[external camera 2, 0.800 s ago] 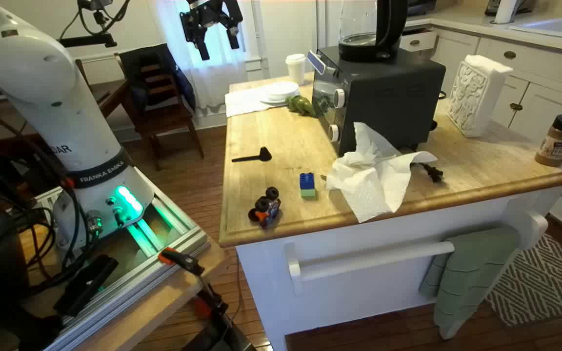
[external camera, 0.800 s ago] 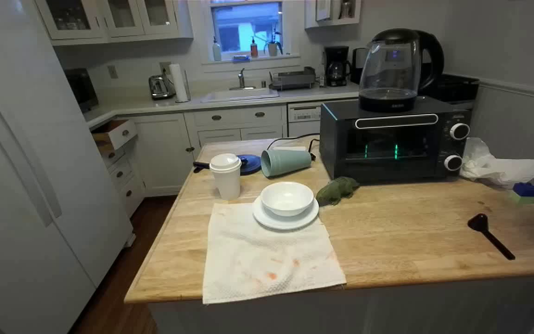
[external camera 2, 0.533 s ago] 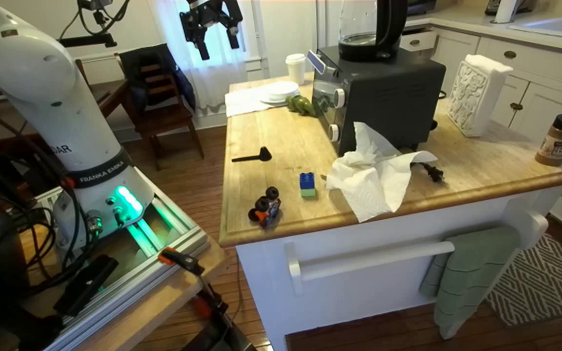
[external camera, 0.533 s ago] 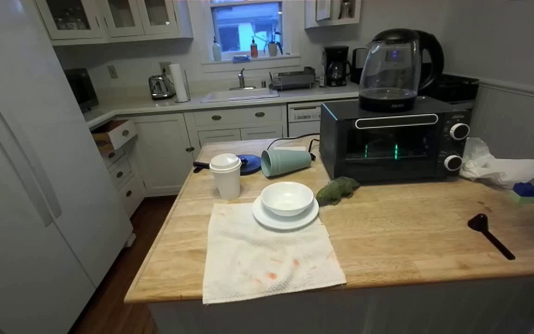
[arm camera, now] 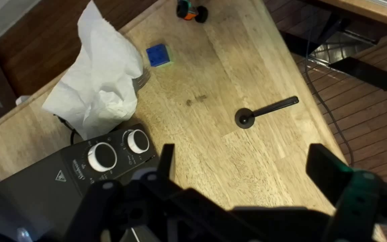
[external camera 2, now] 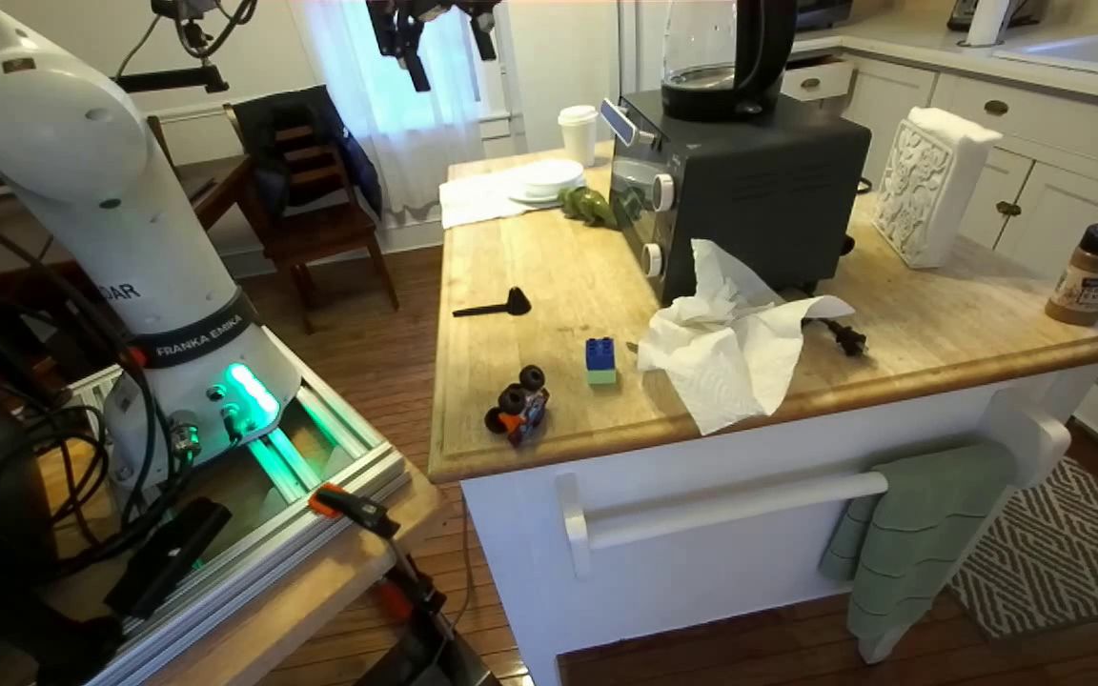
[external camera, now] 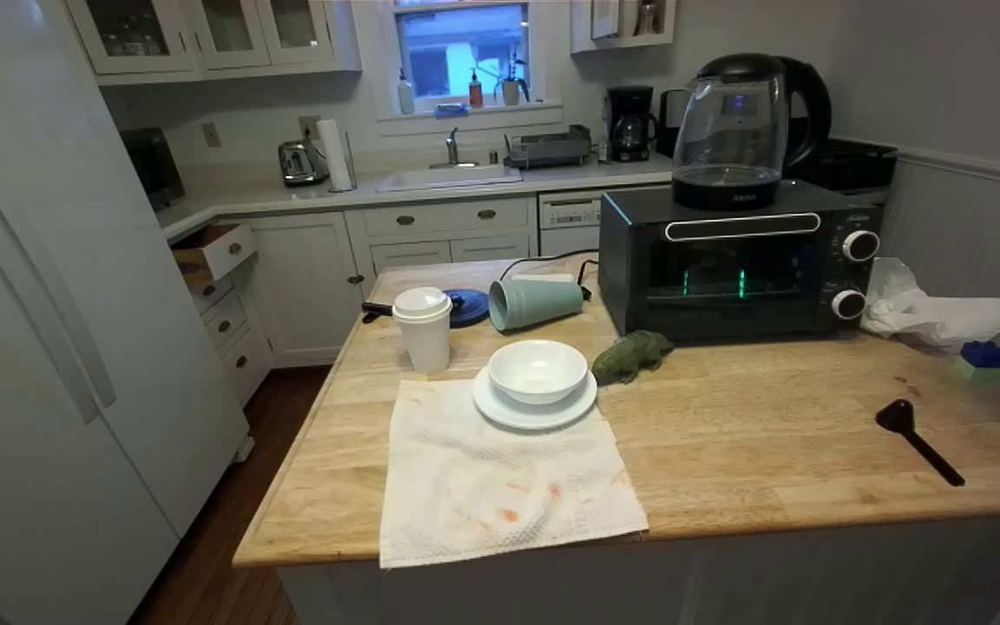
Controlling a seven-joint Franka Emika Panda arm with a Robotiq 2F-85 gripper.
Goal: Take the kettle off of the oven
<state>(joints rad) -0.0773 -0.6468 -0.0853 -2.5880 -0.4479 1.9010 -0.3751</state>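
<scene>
At the near edge of the pale wooden table [external camera: 752, 460], a white cloth [external camera: 509, 486] with orange stains lay spread, and a black scoop [external camera: 924, 446] rested well apart from it. Past these came a green animal figure [external camera: 633, 357], just in front of the black oven [external camera: 717, 271], whose front carried 2 white-ringed knobs [external camera: 861, 246]; a crumpled paper towel [external camera: 934, 312] lay just beside the oven. Well beyond the table, a white counter [external camera: 250, 199] held a sink [external camera: 455, 179] below a window [external camera: 463, 52]. Against the frame from 0.5 s earlier, the tool [external camera 2: 454, 71] appeared higher and further right in an exterior view, while the kettle [external camera: 728, 130] and oven had not shifted. In the wrist view the tool's fingers [arm camera: 326, 171] stood wide apart, released, with table wood showing between them. Among the containers, a white bowl [external camera: 539, 373] sat on a white plate [external camera: 536, 419] at the cloth's far edge. Behind, a white lidded cup [external camera: 424, 340] stood upright, contents hidden, and a pale green cup [external camera: 545, 304] lay on its side. The kettle stood upright on top of the oven; what it held could not be made out.
</scene>
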